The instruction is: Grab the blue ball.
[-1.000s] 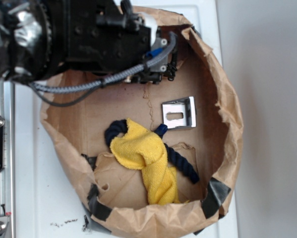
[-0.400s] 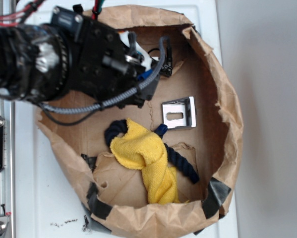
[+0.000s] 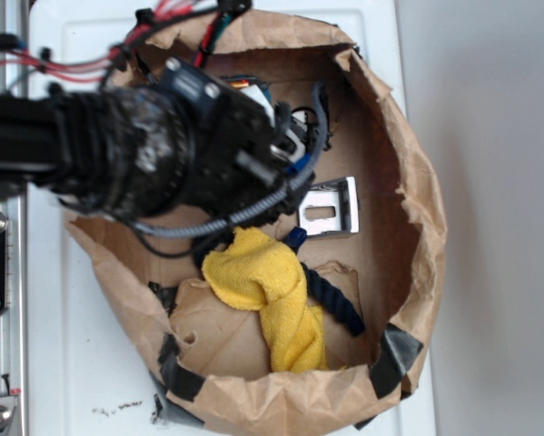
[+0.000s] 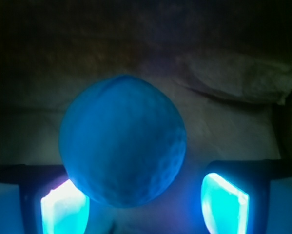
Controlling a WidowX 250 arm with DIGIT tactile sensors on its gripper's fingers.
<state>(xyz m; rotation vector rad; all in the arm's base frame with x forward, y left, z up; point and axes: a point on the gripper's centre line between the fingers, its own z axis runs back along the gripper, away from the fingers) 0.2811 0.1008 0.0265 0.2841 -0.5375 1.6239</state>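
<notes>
Black arm [image 3: 117, 159] reaching in from the left edge of the exterior view, lying roughly level, wrist angled slightly down to the right. Braided grey cable [image 3: 253, 211] looping under the wrist, red wires [image 3: 90, 64] trailing above it. Gripper [image 4: 145, 202] pointing forward in the wrist view, jaws spread apart, two glowing cyan pads [image 4: 65, 209] at lower left and lower right.
</notes>
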